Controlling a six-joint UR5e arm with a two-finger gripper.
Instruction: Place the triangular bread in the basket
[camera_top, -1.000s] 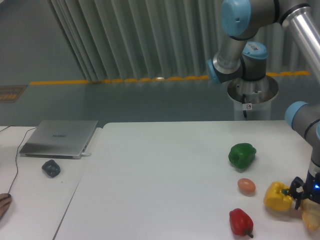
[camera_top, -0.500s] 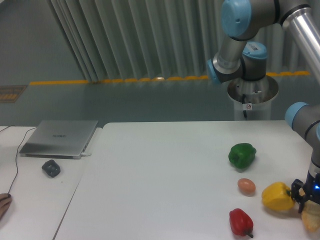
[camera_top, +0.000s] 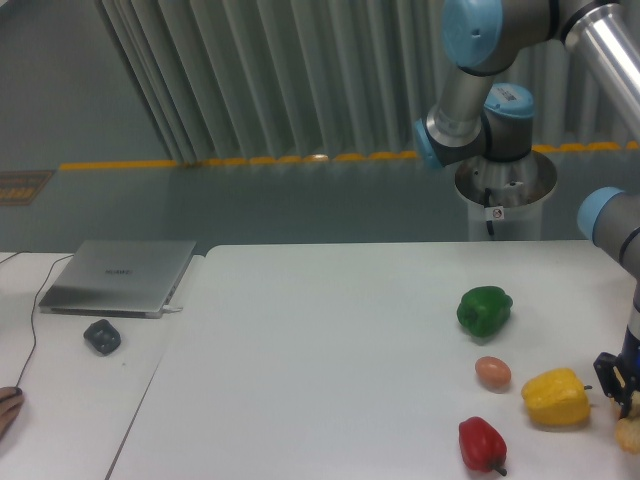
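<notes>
1. Gripper (camera_top: 622, 385) at the tabletop's right edge, low over the surface; its fingers are partly cut off by the frame, but they appear closed on the bread.
2. Triangular bread (camera_top: 630, 433): only a pale sliver shows at the near right corner, just below the gripper, apparently held by it and being lifted.
3. Yellow pepper (camera_top: 556, 397) lies just beside the gripper toward the centre; a careless move would likely nudge it.
4. Brown egg (camera_top: 492, 372), red pepper (camera_top: 481, 443) and green pepper (camera_top: 485, 310) sit further inward.
5. No basket is visible, so its contents cannot be reported.
</notes>
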